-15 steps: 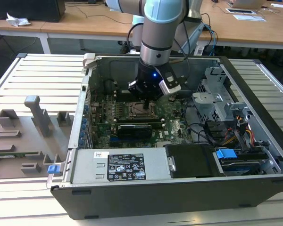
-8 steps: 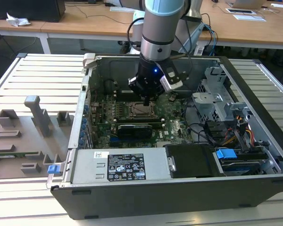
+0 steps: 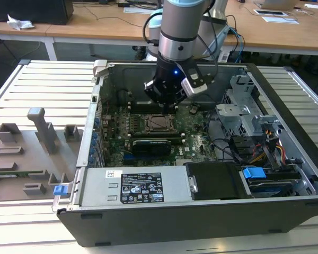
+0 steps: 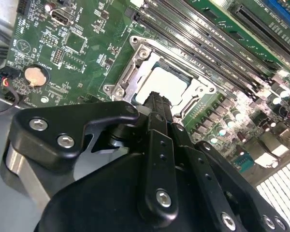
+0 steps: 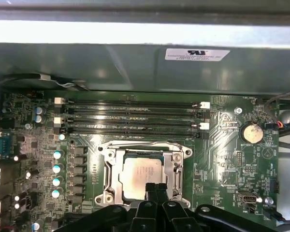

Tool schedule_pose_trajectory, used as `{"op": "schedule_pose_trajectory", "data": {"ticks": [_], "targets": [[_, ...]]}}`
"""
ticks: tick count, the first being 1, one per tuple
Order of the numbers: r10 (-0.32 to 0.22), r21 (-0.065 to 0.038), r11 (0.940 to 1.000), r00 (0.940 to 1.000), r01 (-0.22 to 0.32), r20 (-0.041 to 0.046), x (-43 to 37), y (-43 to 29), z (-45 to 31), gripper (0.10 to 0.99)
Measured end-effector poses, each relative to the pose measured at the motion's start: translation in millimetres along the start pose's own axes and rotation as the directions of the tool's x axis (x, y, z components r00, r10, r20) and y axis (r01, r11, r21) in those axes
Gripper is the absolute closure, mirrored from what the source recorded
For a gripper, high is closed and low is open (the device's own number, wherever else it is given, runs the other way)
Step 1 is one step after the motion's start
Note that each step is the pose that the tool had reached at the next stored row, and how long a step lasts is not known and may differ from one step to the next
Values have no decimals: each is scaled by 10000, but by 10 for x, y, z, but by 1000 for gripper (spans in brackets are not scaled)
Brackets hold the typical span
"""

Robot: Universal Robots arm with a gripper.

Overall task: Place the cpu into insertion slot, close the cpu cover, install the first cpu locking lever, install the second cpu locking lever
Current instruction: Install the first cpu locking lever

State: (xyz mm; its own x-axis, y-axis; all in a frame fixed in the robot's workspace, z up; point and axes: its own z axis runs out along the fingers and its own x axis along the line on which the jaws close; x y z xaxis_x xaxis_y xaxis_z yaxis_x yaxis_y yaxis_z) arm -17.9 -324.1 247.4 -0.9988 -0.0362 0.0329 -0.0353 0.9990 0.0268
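An open dark-grey metal computer case (image 3: 286, 174) lies on its side on a pale slatted metal bench (image 3: 42, 84). On the bench at the exterior view's left rests a grey moulded fixture tray (image 3: 26, 153) with upright holders. Beyond the bench stand wooden office desks (image 3: 95, 26) carrying papers. Inside the case a green circuit board (image 3: 114, 129) faces upward, with a silver power supply box (image 3: 138, 185) along the near edge and a grey drive cage (image 3: 244, 116) at the exterior view's right.

The small flat square cpu with a silver-grey metal top (image 5: 140, 178) lies flat in the square silver-framed insertion slot (image 5: 106, 181) near the middle of the board, its top facing up. The thin silver cpu cover frame (image 5: 176, 166) lies down around the chip, the chip showing through its central cut-out. The socket's sides run parallel to the long black memory slots (image 5: 130, 116), which lie just beside it.

The black claw (image 5: 155, 189) on the grey arm (image 3: 177, 32) hangs directly over the socket. Its two fingertips (image 4: 157, 104) are pressed together, clenched with nothing between them, clear above the cover.
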Motion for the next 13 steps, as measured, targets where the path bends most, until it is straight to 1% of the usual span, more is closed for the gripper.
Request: {"op": "schedule_pose_trajectory", "data": {"ticks": [5,6,13], "targets": [[0,0,10000,10000,0,0,3,2,-83,980],[0,0,10000,10000,0,0,4,3,-111,980],[-1,-1,10000,10000,1,0,4,3,-115,980]]}}
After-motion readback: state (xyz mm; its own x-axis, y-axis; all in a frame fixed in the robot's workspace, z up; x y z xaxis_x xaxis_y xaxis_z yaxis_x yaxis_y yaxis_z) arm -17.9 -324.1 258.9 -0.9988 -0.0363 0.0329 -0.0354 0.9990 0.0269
